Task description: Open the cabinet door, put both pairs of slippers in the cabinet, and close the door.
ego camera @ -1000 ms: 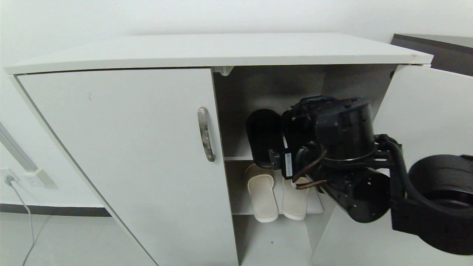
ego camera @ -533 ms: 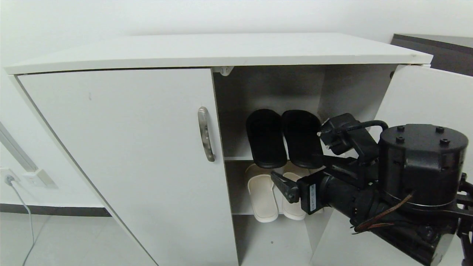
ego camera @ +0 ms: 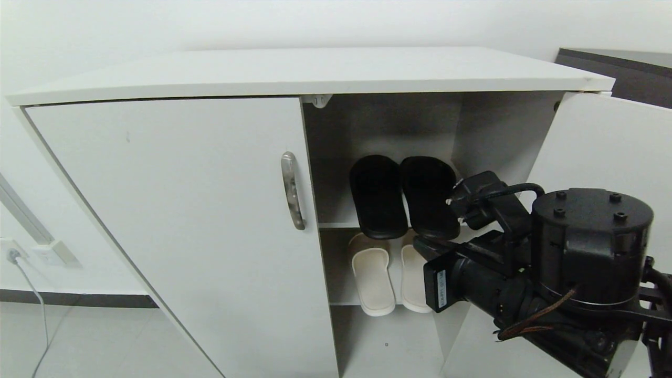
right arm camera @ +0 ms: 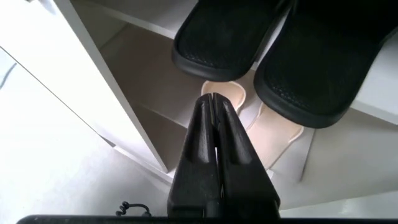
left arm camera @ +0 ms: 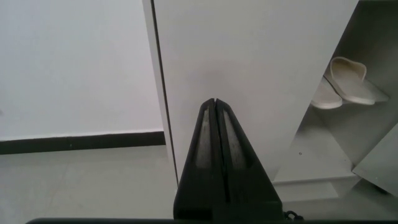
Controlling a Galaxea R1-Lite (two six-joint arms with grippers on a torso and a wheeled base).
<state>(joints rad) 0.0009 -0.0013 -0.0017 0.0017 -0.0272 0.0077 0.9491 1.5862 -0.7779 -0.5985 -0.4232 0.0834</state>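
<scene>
Facing the black slippers [right arm camera: 311, 62], right gripper [right arm camera: 213, 99] closed, empty.

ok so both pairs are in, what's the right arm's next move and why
Probably draw the shut, empty right gripper back and toward the open white cabinet door. The pair of black rubber slippers lies on the upper shelf and the pair of cream slippers on the lower shelf, so only closing seems left.

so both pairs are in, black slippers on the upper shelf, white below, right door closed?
Not quite: the right door is open, as the head view shows. The black slippers do sit on the upper shelf, with the white slippers below.
</scene>
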